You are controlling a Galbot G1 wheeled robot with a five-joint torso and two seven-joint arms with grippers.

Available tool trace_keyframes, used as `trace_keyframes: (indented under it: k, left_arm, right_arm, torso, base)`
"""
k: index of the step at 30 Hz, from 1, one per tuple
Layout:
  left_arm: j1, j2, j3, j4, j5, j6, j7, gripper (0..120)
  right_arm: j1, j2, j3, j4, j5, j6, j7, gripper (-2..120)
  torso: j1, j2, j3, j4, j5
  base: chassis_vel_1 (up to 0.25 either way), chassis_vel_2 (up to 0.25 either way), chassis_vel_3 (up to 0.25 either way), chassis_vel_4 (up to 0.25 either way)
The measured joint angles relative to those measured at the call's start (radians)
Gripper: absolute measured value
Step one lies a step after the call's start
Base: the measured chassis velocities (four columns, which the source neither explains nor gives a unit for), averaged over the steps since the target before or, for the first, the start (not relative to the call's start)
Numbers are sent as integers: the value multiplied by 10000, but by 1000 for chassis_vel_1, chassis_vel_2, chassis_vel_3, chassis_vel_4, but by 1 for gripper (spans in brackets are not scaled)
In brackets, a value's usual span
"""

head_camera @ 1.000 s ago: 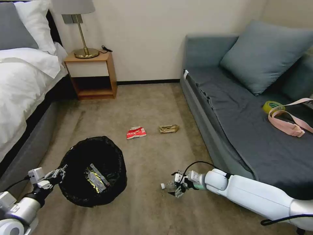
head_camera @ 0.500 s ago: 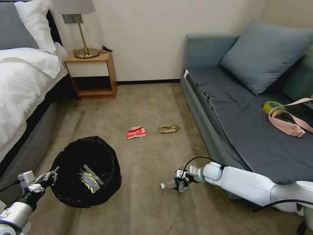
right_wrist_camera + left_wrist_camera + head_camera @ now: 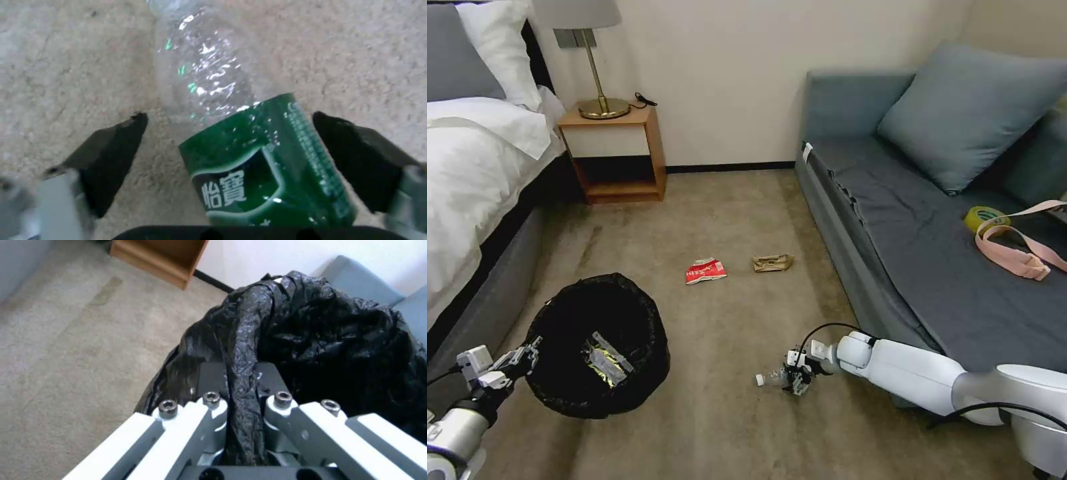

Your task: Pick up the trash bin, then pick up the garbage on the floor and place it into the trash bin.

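The bed (image 3: 474, 167) runs down the left and the grey sofa (image 3: 934, 220) down the right, with matted beige carpet (image 3: 727, 220) between them. The bin (image 3: 597, 343), round and lined with a crinkly black bag, hangs low at the robot's left, with a foil wrapper (image 3: 602, 363) lying inside it. The left gripper (image 3: 520, 357) is clamped on its rim, the bag film bunched between the pads (image 3: 209, 380). Near the middle of the carpet lie a flat red-white packet (image 3: 706, 270) and, just beside it, crumpled brown paper (image 3: 772, 263). Closer in, beside the sofa front, the clear bottle (image 3: 772, 379) lies on its side, white cap pointing toward the bin. The right gripper (image 3: 229, 156) is down at the carpet with its jaws apart, straddling the bottle at its green label (image 3: 262, 166) without touching it. The step in hand looks like the grasp of the bottle. To do it well, close squarely across the label band, where the thin ribbed plastic is stiffest; it will likely dent and may roll on the pile, so the bottle should stay centred between the dark pads (image 3: 115, 156). The bin should stay level, since the slick film could slip.
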Motion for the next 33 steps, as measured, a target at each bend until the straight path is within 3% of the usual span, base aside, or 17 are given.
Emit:
trace_keyframes:
  k: [6,8,10,11,16,22,27,33]
  left_arm:
    - [-39,17,4,43,-7,5,1,4]
    - [-49,25,29,58,-8,7,3,4]
    - [-49,25,29,58,-8,7,3,4]
    - [-72,31,51,63,-8,11,3,4]
    - [-106,34,91,61,1,21,3,4]
    - [-140,30,145,42,31,27,-7,4]
    - [-163,27,167,67,40,28,-10,4]
    - [-312,46,351,223,49,46,-55,4]
  right_arm:
    - [-14,63,25,-216,-28,112,-112,76]
    - [-70,111,89,-349,-62,197,-117,64]
    - [-70,111,89,-349,-62,197,-117,64]
    - [-112,134,162,-409,-77,238,-104,54]
    - [-134,124,271,-423,-89,278,-39,35]
    - [-94,-31,466,-157,-48,289,90,22]
    - [22,-260,885,288,103,234,228,21]
    - [677,-555,2796,1944,1170,-310,640,21]
  torso:
    - [0,0,0,-1,-1]
    - [0,0,0,-1,-1]
    - [0,0,0,-1,-1]
    - [-1,0,0,-1,0]
    - [0,0,0,-1,0]
    - [0,0,0,-1,1]
    - [0,0,0,-2,2]
    - [0,0,0,-2,1]
  base:
    - [0,0,0,0]
    - [0,0,0,0]
    - [0,0,0,0]
    - [0,0,0,0]
    - [0,0,0,0]
    - [0,0,0,0]
    - [0,0,0,0]
    - [0,0,0,0]
